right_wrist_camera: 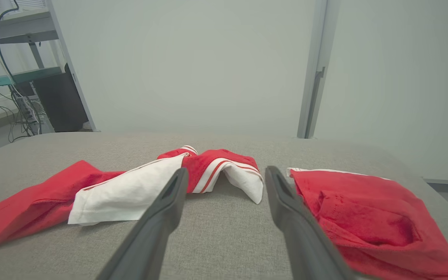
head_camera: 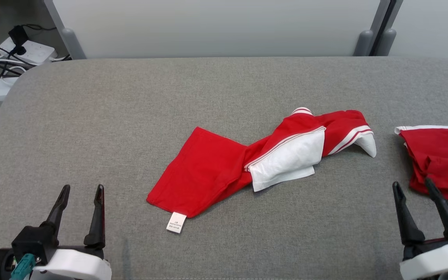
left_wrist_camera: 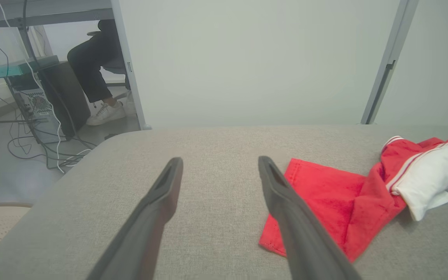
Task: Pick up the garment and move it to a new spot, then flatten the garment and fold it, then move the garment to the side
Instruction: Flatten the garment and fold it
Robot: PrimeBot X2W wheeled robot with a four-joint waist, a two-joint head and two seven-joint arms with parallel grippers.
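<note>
On the grey table (head_camera: 91, 116) the garment (head_camera: 208, 171) lies in the middle. It is red and white, twisted, and its long axis runs from near-left to far-right. Another red cloth (head_camera: 441, 159) lies at the right edge, just beside the right gripper (head_camera: 412, 182). Both grippers are moving low, fingers apart, holding nothing. The left gripper (head_camera: 82, 188) faces the flat end with the label (head_camera: 176, 222) — the right seems slightly nearer, at the bunched end.

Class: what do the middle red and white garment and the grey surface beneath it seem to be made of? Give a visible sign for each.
Garment: soft matte knit fabric, likely cotton; it drapes, creases and carries a sewn label. Grey surface: probably woven upholstery cloth, matte; fine heathered weave shows up close.
</note>
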